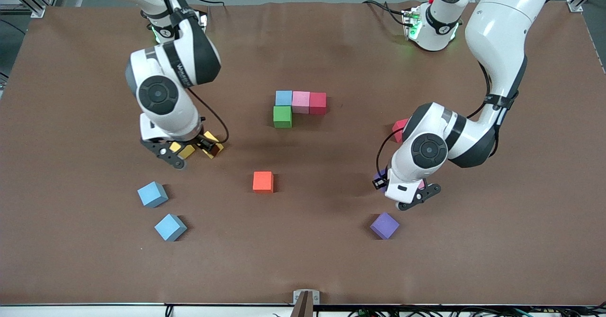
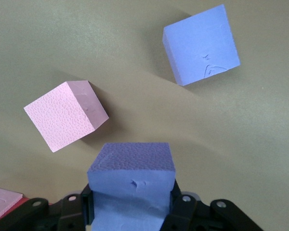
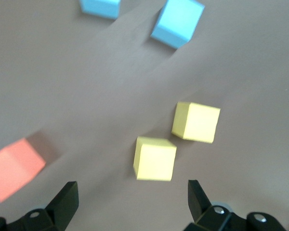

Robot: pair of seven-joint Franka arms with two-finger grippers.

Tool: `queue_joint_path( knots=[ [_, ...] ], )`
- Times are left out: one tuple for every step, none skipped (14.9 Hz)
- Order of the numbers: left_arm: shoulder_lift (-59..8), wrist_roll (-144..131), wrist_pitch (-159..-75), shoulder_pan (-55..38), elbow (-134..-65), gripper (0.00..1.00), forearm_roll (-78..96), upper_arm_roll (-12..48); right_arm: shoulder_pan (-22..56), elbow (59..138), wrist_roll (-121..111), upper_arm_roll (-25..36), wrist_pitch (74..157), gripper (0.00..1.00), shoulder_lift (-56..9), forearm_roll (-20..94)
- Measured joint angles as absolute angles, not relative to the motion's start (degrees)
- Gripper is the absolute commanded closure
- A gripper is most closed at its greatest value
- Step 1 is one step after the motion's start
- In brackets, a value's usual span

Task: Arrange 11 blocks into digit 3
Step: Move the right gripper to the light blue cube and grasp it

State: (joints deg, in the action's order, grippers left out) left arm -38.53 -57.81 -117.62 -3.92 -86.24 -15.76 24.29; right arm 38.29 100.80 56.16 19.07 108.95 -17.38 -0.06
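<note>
On the brown worktop (image 1: pixel 331 47) four cubes already touch one another near the middle: a light blue cube (image 1: pixel 283 98), a pink cube (image 1: pixel 300 101) and a red cube (image 1: pixel 317 102) stand in one row, and a green cube (image 1: pixel 282 116) sits against the light blue one, nearer to the front camera. An orange cube (image 1: pixel 262 181) lies alone, nearer to the camera than this group.

The left gripper (image 2: pixel 132 211) is clamped on a purple cube (image 2: pixel 131 178) and holds it over the part of the worktop toward the left arm's end. Under it, in the left wrist view, a second pink cube (image 2: pixel 65 114) and a second purple cube (image 2: pixel 201 44) lie apart from each other on the surface. In the front view the arm covers most of this pink cube, and the second purple cube lies close to the front edge. Another red cube (image 1: pixel 399 128) is half hidden by the left arm's wrist.

The right gripper (image 3: pixel 132 202) hangs with its fingers wide apart and nothing between them, over two yellow cubes (image 3: pixel 155 158) (image 3: pixel 196 121) that lie just beside each other toward the right arm's end. Two more light blue cubes (image 1: pixel 152 194) (image 1: pixel 170 227) lie nearer to the front edge than the yellow ones, near each other but not touching.
</note>
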Motion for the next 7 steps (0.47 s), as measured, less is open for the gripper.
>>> queue_joint_path(
  knots=[
    [-38.53,-57.81,-117.62,-3.92,-86.25,0.55,-15.76,24.29,36.24,100.78,56.16,19.19,109.23,0.00,-17.48,-0.03],
    [-38.53,-57.80,-117.62,-3.92,-86.25,0.56,-15.76,24.29,34.00,100.77,56.18,19.26,109.66,0.00,-17.58,0.13],
    [-38.53,-57.80,-117.62,-3.92,-86.26,0.56,-15.76,24.28,31.49,100.78,56.19,19.32,110.28,0.00,-17.72,0.68],
    [-38.54,-57.79,-117.62,-3.92,-86.26,0.56,-15.76,24.28,28.87,100.83,56.18,19.37,111.17,0.00,-17.98,1.49],
    [-38.55,-57.78,-117.62,-3.92,-86.27,0.55,-15.76,24.28,26.39,101.07,56.17,19.39,112.40,0.00,-18.44,2.09],
    [-38.56,-57.77,-117.62,-3.92,-86.28,0.56,-15.76,24.28,24.23,101.54,56.12,19.39,114.38,0.00,-19.15,2.34],
    [-38.58,-57.77,-117.62,-3.92,-86.29,0.56,-15.76,24.28,22.66,102.03,56.10,19.38,116.50,0.00,-20.07,2.49]
  ],
)
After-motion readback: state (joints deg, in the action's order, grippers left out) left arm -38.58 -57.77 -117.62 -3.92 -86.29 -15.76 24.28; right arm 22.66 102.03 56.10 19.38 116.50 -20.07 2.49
